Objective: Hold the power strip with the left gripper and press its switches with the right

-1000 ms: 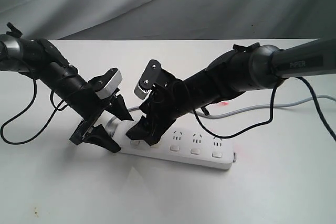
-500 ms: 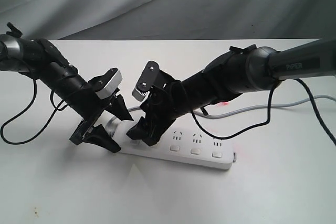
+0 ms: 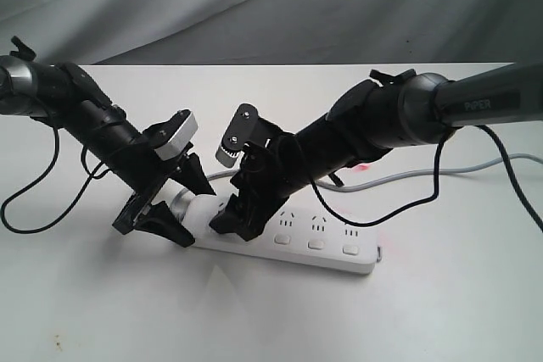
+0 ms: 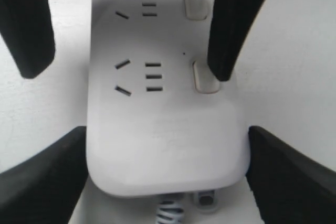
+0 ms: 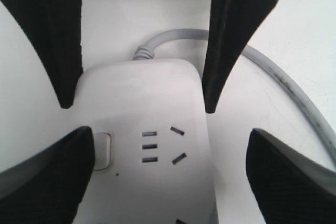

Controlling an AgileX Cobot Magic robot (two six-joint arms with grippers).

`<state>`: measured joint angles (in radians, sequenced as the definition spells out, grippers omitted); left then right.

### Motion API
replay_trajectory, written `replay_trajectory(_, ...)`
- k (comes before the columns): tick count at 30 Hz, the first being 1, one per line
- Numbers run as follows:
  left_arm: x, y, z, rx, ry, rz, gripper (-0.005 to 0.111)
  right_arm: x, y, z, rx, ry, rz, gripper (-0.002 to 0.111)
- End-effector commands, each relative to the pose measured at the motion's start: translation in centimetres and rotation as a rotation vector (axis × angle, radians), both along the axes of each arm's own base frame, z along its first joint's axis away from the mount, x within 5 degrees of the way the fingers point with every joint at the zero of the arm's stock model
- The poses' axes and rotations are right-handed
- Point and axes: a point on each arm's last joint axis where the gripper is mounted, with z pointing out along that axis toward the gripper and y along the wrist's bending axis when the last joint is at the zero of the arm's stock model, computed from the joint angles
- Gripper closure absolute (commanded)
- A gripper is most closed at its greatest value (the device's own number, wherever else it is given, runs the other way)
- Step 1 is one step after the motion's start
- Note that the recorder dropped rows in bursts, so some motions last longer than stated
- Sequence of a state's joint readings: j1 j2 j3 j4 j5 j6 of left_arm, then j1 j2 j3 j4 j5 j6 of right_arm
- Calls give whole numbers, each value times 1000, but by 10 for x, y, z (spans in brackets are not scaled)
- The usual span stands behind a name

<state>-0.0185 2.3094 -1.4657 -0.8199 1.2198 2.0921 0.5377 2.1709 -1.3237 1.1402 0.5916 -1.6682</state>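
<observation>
The white power strip [image 3: 318, 243] lies flat on the table. My left gripper [image 3: 188, 209] is shut on its cord end, one finger on each long side [image 4: 167, 129]. My right gripper [image 3: 236, 225] hangs open over the same end, its jaws wide apart [image 5: 169, 129]. One of its fingertips [image 4: 220, 61] rests on the first switch [image 4: 202, 82], which it partly covers [image 5: 102, 150]. A second switch [image 4: 195, 6] and two more [image 3: 316, 244] show uncovered. The grey cord [image 5: 283, 82] leaves the gripped end and curves away.
The cord [image 3: 475, 167] runs behind the strip to the right table edge. A black cable [image 3: 25, 209] loops off the left arm onto the table. A grey cloth backdrop [image 3: 271, 6] hangs behind the white table [image 3: 271, 320].
The right arm has shifted very slightly, and its claw stays over the first switches. The left gripper and the power strip have not moved.
</observation>
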Motion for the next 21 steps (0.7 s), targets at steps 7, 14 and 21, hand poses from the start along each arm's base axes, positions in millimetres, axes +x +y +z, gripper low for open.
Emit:
replay_trajectory(7,2,1,2,-6,-8,6,62,3,-3,-6,-55,-37,-16,35)
replay_trajectory(14,2,1,2,-6,-8,6,62,0,-3,-23,-67,23,-12,35)
replay_trajectory(21,2,1,2,-6,-8,6,62,-5,3,-24,-72,23,16,35)
